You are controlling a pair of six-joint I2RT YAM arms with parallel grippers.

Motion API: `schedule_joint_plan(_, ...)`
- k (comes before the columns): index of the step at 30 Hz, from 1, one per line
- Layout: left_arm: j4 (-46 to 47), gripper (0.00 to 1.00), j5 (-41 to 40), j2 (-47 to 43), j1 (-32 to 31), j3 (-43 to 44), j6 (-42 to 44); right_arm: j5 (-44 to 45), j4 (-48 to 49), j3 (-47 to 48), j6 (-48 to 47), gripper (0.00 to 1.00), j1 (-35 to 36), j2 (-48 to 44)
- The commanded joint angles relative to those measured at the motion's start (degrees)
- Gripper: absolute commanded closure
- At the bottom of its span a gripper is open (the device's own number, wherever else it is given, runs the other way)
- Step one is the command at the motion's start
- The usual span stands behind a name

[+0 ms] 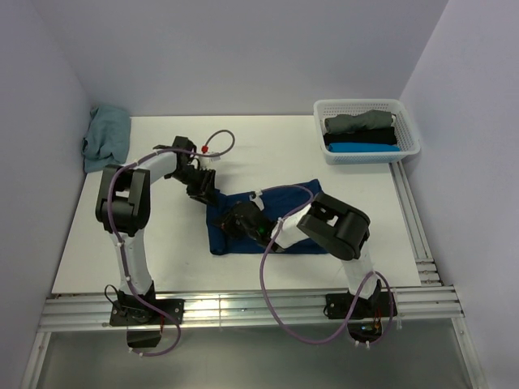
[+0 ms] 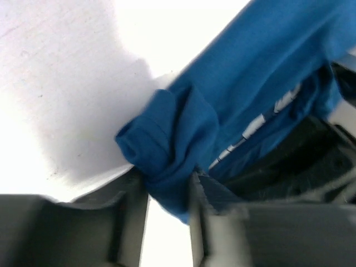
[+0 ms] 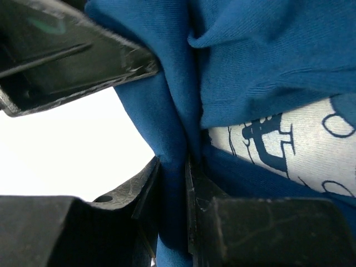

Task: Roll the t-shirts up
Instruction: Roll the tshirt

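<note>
Between the jaws on both sides: navy t-shirt (image 1: pixel 222 241). Left gripper (image 2: pixel 167 183) squeezed round a bunched wad, right gripper (image 3: pixel 173 167) nipped almost closed on one thin fold.

The work surface was a flat white table (image 1: pixel 268 150). A white plastic basket (image 1: pixel 373 157) (rectangular, with lattice walls) stood on the table at its far right corner, its long side slightly skewed to the table's back edge. Aluminium rails (image 1: pixel 243 309) ran in parallel along the near edge of the table. A second set of rails (image 1: pixel 415 235) ran along the right edge, and the two sets met at the near right corner. Plain pale walls (image 1: pixel 243 57) enclosed the table at the back, left and right.
</note>
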Motion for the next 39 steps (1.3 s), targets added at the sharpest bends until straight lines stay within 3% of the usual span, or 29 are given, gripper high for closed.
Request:
schedule_joint_plan(1,1.5,0.69,-6.8,-0.6,-2.4,2.6,-2.4,2.4,-6.9,2.4,-3.0,0.83,1.6,-2.2)
schedule_joint_plan(3,0.8,0.81,-9.4,-0.7,-3.7,3.0,-2.3,4.9,-13.5,4.3,-4.5,0.77,2.1,-3.1)
schedule_joint_plan(6,-0.1,0.91,-12.8,-1.2,-5.3,3.3,-1.7,9.7,-25.1,8.0,-7.6,0.57,3.8,-5.6)
schedule_joint_plan(12,-1.7,0.98,-16.1,-1.4,-6.9,4.4,-1.1,16.9,-45.1,16.0,-12.2,0.41,6.7,-7.0)
schedule_joint_plan(20,-3.5,0.99,-19.2,-0.8,-8.9,6.0,-1.2,27.0,-66.1,27.5,-14.2,0.38,10.1,-6.9)
schedule_joint_plan(23,-4.3,0.99,-19.9,-0.6,-9.7,6.6,-1.2,30.2,-69.7,31.4,-15.7,0.38,10.9,-6.5)
schedule_joint_plan(33,-5.7,1.00,-21.1,0.3,-11.2,9.3,-1.8,35.0,-71.9,45.4,-26.8,0.40,11.2,3.9)
schedule_joint_plan(39,-6.0,0.99,-21.2,0.9,-11.8,9.8,-2.1,36.4,-73.7,49.8,-27.4,0.40,11.1,9.1)
